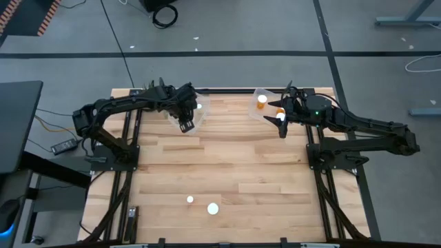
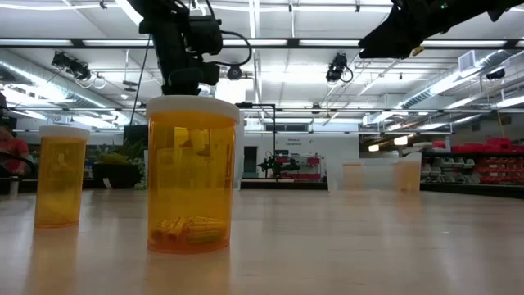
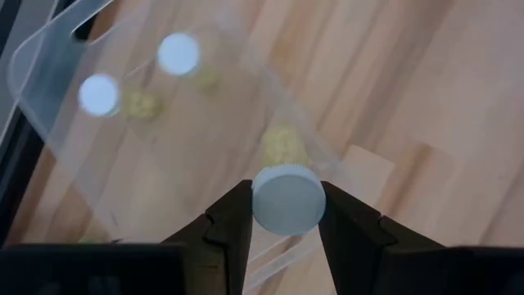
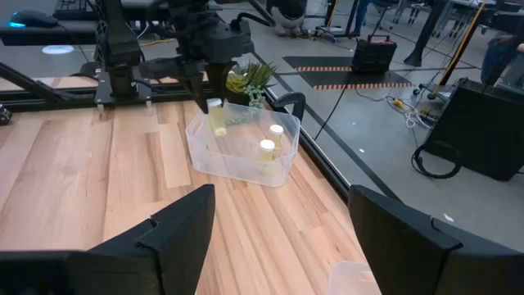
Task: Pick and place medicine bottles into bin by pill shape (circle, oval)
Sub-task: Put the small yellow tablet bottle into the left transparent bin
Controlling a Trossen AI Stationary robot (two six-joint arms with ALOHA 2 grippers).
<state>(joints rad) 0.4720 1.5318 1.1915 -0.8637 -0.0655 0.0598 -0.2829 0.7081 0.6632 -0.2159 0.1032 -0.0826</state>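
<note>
1. My left gripper (image 3: 286, 215) pinches a white-capped amber medicine bottle (image 3: 286, 199) between its two dark fingers (image 3: 233, 225), holding it over the near wall of the clear plastic bin (image 3: 49, 49) at the table's far left.
2. Below, two more white-capped bottles (image 3: 178, 54) stand inside that bin.
3. My right gripper (image 1: 283, 122) hovers with fingers spread wide and nothing held, beside the second clear bin (image 1: 265, 91) at the far right, which holds orange bottles.
4. Two bottles (image 1: 213, 208) stand on the wooden table (image 1: 227, 172) at its near edge, well apart from both arms.
</note>
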